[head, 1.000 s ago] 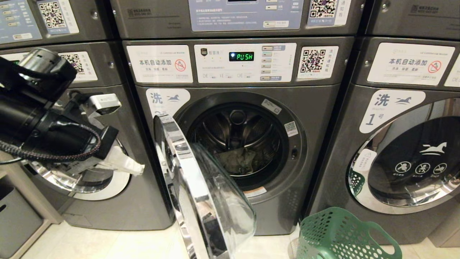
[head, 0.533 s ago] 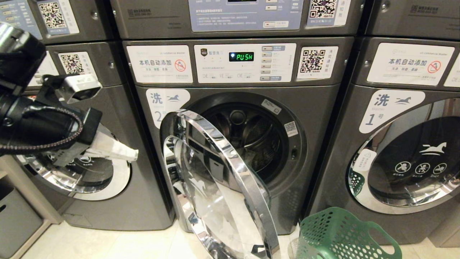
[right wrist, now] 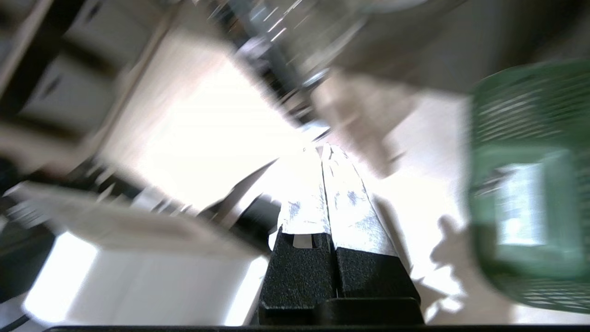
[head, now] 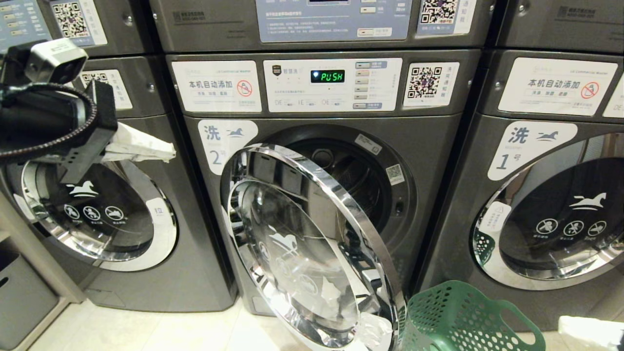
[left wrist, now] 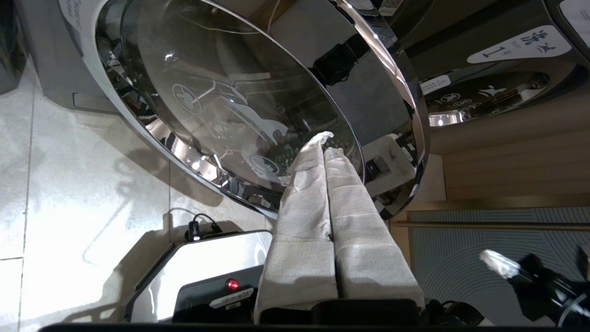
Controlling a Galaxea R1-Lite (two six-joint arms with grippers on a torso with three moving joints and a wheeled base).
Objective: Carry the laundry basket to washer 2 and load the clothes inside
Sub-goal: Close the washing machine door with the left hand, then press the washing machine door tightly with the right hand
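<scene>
The basket (head: 468, 319), green and perforated, stands on the floor (head: 146, 331) at the foot of washer 2 (head: 438, 195), just beside the lower rim of its door (head: 312, 248). No clothes show in the part of it that is in view. The door hangs partly across the drum opening (head: 360, 180), hinged on the washer's left side, its chrome ring and glass bowl angled out toward the floor. What lies in the drum cannot be made out past the glass. The display (head: 327, 76) reads PUSH.

The left gripper (head: 141, 145) is raised at the left, in front of the neighbouring washer (head: 97, 219), well apart from the door. Its cloth-wrapped fingers (left wrist: 322, 184) are pressed together with nothing between them. The right gripper (right wrist: 322, 161) is low, near the floor and the basket; its fingers are likewise together and empty.

Judging by this, loading looks finished and the step in hand is shutting the door. The next move calls for a closed gripper to meet the door's outer face or ring near its free edge and push it toward the opening until the latch catches. The basket sits close to the door's lower rim, so the push should keep clear of it.
</scene>
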